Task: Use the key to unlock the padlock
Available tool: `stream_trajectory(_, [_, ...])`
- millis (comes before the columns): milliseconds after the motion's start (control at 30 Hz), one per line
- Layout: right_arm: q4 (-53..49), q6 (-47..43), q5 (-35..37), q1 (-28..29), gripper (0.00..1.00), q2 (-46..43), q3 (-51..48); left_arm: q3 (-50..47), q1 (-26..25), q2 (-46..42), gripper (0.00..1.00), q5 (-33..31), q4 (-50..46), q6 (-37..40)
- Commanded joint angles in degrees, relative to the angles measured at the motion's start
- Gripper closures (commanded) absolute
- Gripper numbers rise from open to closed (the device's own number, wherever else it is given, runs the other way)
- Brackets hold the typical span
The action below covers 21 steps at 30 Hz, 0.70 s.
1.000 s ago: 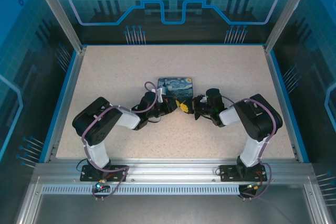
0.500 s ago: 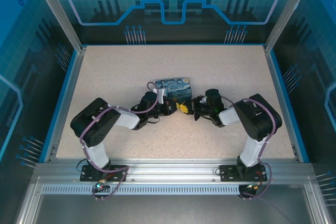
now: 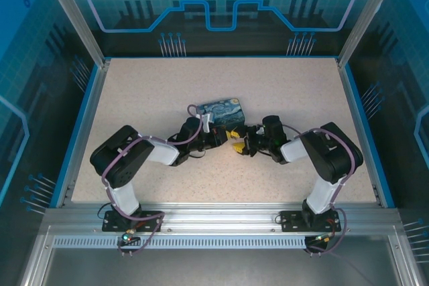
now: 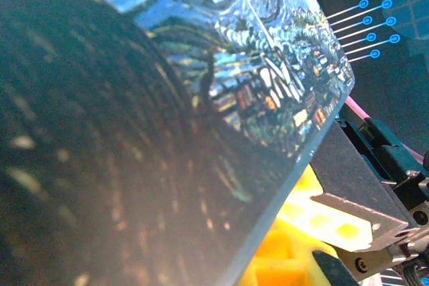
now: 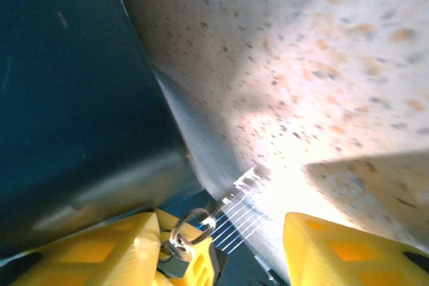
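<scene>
The key [image 5: 175,262] is a small dark piece hanging from a thin metal ring [image 5: 194,228], right against the left yellow finger [image 5: 100,252] of my right gripper [image 5: 221,232]. That gripper's fingers stand open, with nothing between them. In the top view my right gripper [image 3: 235,140] and left gripper [image 3: 218,137] meet at the near edge of the swirl-painted box [image 3: 222,112]. The box [image 4: 201,98] lies so close in the left wrist view that it fills most of the picture. The padlock is hidden.
The box's dark side wall [image 5: 74,92] rises just left of my right fingers. Speckled table [image 5: 322,65] lies open to their right. Blue frame rails [image 3: 79,132] and clear panels enclose the table.
My right gripper has opened from shut, its yellow fingers now apart. The box has turned slightly, and the right wrist has shifted a little away from it.
</scene>
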Motion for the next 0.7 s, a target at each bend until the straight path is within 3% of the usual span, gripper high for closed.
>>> stream_trajectory(0, [1.3, -2.9, 1.6, -0.3, 0.43, -4.4, 0.0, 0.9, -3.2, 0.2, 1.0, 7.6, -1.7, -0.3])
stream_trajectory(433, [-16.7, -16.9, 3.5, -4.0, 0.38, -18.7, -1.1, 1.3, -3.2, 0.8, 1.0, 6.7, -5.7, 1.1])
stream_trajectory(667, [-27.2, -22.4, 3.8, -5.2, 0.38, -22.1, -0.2, 2.8, -3.2, 0.7, 1.0, 5.4, -10.6, 1.7])
